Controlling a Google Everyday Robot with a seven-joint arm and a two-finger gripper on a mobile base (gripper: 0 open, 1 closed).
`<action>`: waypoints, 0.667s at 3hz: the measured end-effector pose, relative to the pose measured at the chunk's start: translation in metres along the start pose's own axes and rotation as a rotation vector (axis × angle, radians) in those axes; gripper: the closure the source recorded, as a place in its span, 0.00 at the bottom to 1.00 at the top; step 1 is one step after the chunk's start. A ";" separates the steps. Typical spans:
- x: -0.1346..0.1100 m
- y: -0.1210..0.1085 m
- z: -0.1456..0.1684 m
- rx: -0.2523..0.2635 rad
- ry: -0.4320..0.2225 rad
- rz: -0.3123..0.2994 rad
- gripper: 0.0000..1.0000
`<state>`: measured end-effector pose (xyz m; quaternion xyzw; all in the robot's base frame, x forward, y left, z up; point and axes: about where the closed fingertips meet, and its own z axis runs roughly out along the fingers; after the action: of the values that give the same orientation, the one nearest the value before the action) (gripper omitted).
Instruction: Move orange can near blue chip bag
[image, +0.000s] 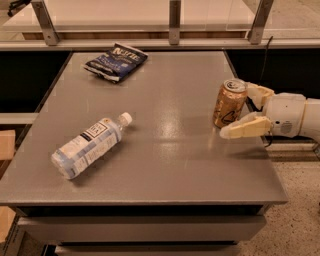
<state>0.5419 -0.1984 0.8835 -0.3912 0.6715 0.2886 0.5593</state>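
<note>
The orange can (229, 103) stands upright near the right edge of the grey table (165, 150). My gripper (238, 111) reaches in from the right at can height and is open. Its near finger (245, 128) lies just in front of the can's base, and its far finger (259, 93) sits behind the can's right side. The can stands partly between them, not clamped. The blue chip bag (116, 61) lies flat at the table's far left, well away from the can.
A clear plastic water bottle (90, 145) lies on its side at the front left of the table. A metal railing with posts (174, 20) runs behind the table's far edge. The table's right edge is close beside the can.
</note>
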 end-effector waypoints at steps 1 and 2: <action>-0.002 -0.001 0.004 -0.015 -0.054 0.000 0.00; -0.006 -0.003 0.010 -0.033 -0.105 -0.005 0.00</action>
<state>0.5503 -0.1904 0.8879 -0.3862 0.6353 0.3186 0.5881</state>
